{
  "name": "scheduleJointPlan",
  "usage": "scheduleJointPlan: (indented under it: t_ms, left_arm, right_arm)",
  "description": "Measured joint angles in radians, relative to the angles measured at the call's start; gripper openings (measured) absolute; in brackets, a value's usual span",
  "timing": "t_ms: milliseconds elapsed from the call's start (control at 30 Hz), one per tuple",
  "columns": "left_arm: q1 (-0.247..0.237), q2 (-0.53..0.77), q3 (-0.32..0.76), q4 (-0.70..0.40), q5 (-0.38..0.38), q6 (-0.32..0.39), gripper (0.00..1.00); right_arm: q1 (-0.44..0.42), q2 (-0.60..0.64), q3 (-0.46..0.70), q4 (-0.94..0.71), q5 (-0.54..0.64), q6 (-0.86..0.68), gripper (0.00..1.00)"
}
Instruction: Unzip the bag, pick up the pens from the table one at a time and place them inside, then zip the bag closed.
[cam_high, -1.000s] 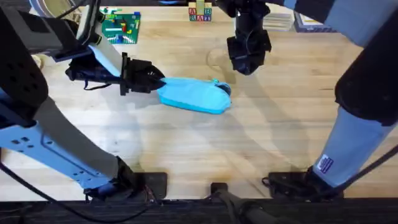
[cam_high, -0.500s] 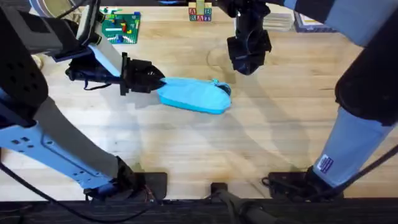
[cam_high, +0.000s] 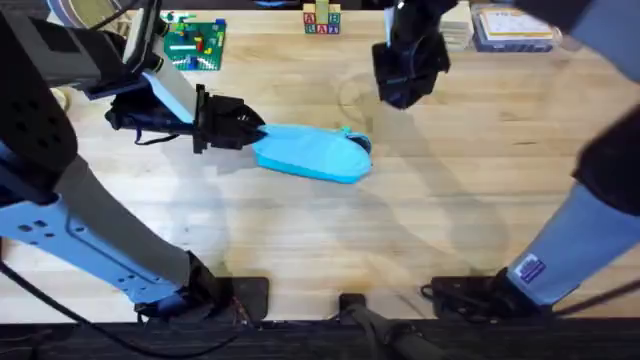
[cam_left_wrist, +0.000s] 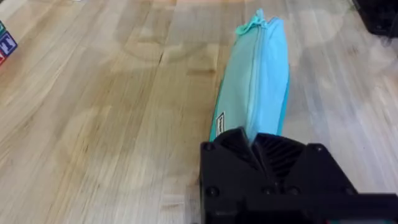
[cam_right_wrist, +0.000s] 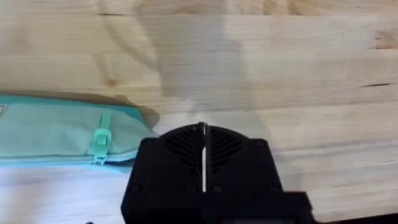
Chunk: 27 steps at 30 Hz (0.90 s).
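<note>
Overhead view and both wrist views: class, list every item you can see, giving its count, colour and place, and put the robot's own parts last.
Bag: one, light blue, zipped, lying mid-table.
Brick plate: one, green with coloured bricks, far left of table.
Letter blocks: a small cluster, multicoloured, far edge at centre.
Boxes: a few, far right corner.
Table: one, light wood.
Left gripper: one, black, shut on the bag's left end.
Right gripper: one, black, shut, raised beyond the bag.
</note>
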Motion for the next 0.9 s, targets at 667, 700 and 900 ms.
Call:
scheduleJointPlan:
  t_ms: [667, 700, 900]
  left_arm:
    - [0.000, 0.000, 0.000, 0.000, 0.000, 0.000, 0.042]
    - [0.000, 0.000, 0.000, 0.000, 0.000, 0.000, 0.042]
    - [0.000, 0.000, 0.000, 0.000, 0.000, 0.000, 0.042]
  right_arm:
    - [0.004, -0.280, -0.002, -0.063, 0.052, 0.051, 0.220]
    - [0.007, -0.296, -0.008, -0.066, 0.066, 0.061, 0.355]
    - [0.071, -0.407, -0.126, -0.048, 0.107, 0.096, 0.989]
